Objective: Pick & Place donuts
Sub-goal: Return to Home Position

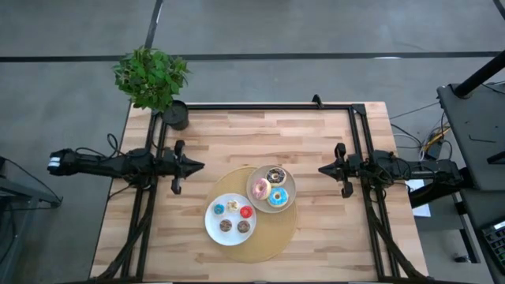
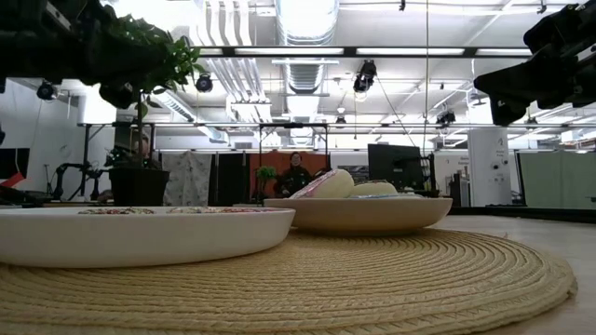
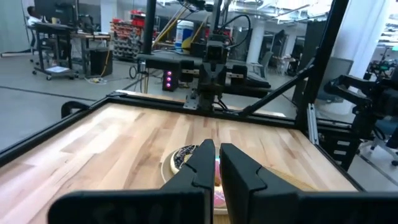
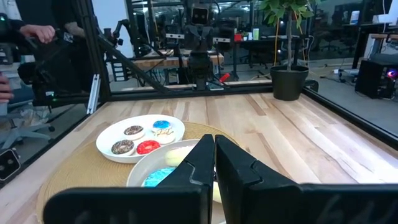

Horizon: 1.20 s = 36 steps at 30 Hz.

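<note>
Several donuts lie on two plates on a round woven mat (image 1: 264,237). The beige plate (image 1: 289,180) holds a pink donut (image 1: 260,188), a chocolate donut (image 1: 275,175) and a blue-sprinkled donut (image 1: 277,197). The white plate (image 1: 211,230) carries mini donuts: blue (image 1: 218,209), cream (image 1: 233,206), red (image 1: 246,211) and two brown ones (image 1: 226,226). My left gripper (image 1: 199,166) hovers shut above the table, left of the plates. My right gripper (image 1: 322,169) hovers shut to their right. Both point toward the plates and touch nothing.
A potted plant (image 1: 175,115) stands at the table's far left corner. A black frame rail (image 1: 260,105) runs along the far edge, with side rails under each arm. Bare wood lies between the plates and the far rail. In the right wrist view a person's hands (image 4: 31,31) show beyond the table.
</note>
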Available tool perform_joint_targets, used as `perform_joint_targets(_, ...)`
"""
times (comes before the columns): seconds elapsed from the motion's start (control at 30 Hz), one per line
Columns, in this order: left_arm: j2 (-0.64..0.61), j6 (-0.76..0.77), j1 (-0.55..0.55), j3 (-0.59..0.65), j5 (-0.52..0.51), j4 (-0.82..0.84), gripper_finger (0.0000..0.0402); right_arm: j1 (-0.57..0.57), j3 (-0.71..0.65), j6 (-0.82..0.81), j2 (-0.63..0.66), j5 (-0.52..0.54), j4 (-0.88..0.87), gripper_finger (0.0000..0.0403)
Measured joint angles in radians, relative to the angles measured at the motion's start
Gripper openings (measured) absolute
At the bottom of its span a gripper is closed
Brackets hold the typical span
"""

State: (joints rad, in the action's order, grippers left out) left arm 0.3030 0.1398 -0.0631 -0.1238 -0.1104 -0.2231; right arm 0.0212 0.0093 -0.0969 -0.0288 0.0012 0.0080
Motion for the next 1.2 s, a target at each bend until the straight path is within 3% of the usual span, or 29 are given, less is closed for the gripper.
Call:
perform_joint_targets(0.47, -0.146, 0.012, 0.01, 0.078, 0.0, 0.057, 0.0, 0.0, 0.0, -0.003, 0.0, 0.0, 0.0, 0.0009)
perform_joint_targets(0.83, -0.258, 0.052, 0.033, 0.082, -0.003, 0.213, 0.0, 0.0, 0.0, -0.004, 0.0, 0.0, 0.0, 0.0009)
perform_joint_targets(1.2, -0.303, 0.069, 0.04, 0.113, 0.013, 0.201, 0.0, 0.0, 0.0, -0.001, 0.0, 0.0, 0.0, 0.0009)
